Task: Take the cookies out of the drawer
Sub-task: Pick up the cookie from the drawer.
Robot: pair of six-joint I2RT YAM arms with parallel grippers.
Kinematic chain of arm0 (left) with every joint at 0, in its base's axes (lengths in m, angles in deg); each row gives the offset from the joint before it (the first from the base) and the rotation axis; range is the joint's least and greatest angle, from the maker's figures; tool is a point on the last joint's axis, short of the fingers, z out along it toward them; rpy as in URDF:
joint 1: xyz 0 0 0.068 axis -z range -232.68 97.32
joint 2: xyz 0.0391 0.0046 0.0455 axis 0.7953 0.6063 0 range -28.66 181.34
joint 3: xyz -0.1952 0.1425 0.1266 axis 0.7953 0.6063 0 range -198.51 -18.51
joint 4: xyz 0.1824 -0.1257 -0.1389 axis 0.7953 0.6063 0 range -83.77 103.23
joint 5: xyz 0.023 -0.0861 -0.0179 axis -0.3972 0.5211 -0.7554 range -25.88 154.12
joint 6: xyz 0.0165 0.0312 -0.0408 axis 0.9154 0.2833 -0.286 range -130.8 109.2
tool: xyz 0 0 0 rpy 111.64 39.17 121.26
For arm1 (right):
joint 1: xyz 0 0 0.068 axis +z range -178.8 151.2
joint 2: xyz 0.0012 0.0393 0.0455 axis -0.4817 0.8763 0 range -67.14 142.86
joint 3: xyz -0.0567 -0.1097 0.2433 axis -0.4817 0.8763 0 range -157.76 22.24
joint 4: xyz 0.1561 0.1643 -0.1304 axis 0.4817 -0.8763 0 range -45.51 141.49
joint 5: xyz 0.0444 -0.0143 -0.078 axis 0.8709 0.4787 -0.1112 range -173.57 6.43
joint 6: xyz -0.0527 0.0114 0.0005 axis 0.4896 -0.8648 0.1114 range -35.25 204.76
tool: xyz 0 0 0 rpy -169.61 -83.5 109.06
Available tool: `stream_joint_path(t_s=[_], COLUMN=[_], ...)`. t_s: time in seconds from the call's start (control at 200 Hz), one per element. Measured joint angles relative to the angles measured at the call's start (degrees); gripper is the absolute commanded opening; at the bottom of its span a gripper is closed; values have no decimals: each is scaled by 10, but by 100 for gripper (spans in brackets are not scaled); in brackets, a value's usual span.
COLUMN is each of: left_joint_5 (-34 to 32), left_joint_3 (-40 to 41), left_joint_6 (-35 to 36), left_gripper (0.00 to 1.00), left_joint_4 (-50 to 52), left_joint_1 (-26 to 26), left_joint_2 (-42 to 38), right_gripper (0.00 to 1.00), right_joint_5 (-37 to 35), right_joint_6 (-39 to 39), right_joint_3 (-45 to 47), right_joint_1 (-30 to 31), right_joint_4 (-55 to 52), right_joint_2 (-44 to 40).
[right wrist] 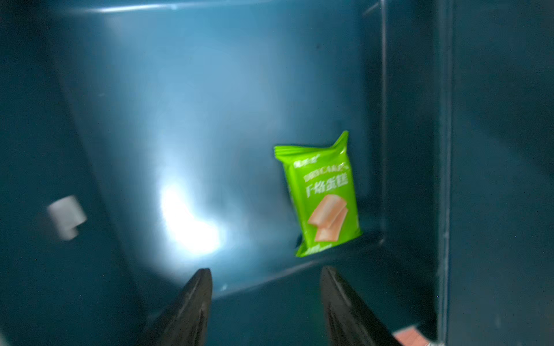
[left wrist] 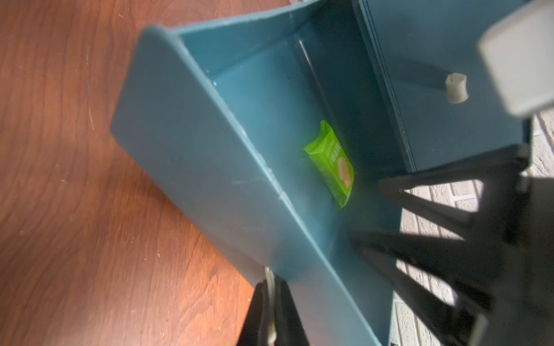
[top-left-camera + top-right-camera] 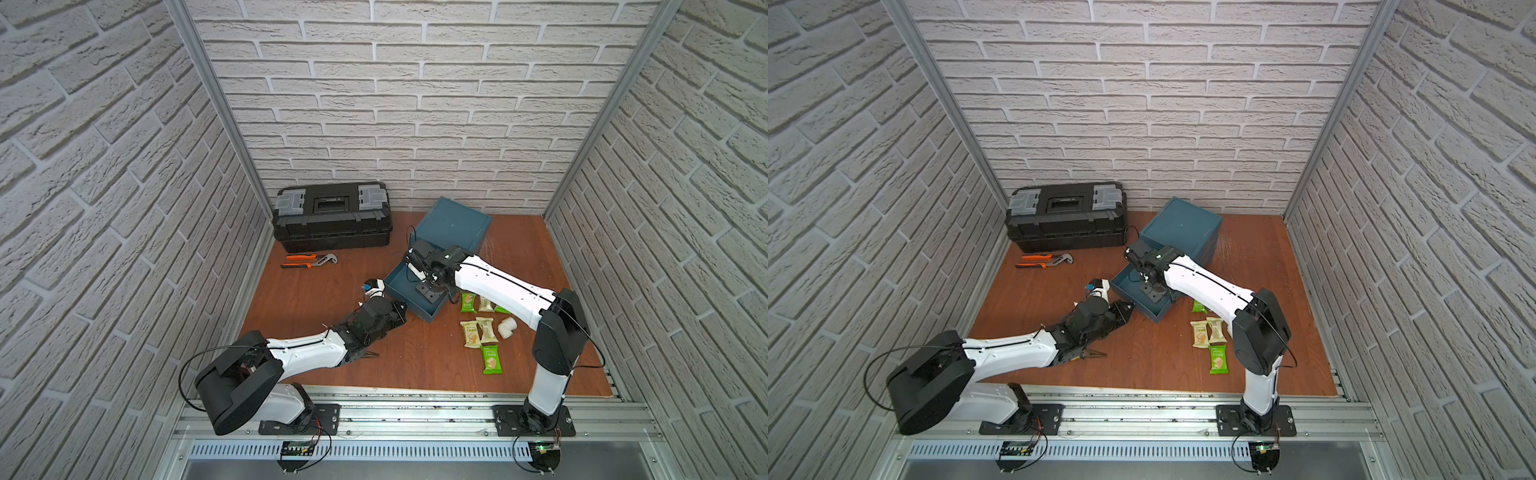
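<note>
Surroundings I logged: black toolbox (image 3: 332, 216) far left, orange-handled pliers (image 3: 309, 261) before it, white pipe elbow (image 3: 507, 327) near right. Right arm (image 3: 498, 286) hid much of the blue drawer (image 3: 401, 282) from above. Cookies: one bright green crimped packet (image 1: 322, 194) inside the drawer by a side wall; cream and green ones (image 3: 469, 334) on the table (image 3: 316, 299) right of it. Left jaws were clamped on the drawer knob (image 2: 270, 299); right jaws stood parted, holding nothing, inside the drawer.
</note>
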Motion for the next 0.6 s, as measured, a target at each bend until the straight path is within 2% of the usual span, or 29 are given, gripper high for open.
stream_joint_path(t_s=[0.6], left_joint_5=[-2], left_joint_3=[6], left_joint_6=[0], left_gripper=[0], left_joint_4=[-1], left_joint_1=[-2], left_joint_2=[-7], right_gripper=[59], right_joint_5=[-1], right_joint_6=[27], right_joint_3=[-6], right_joint_1=[-40], right_joint_4=[43], right_joint_2=[43])
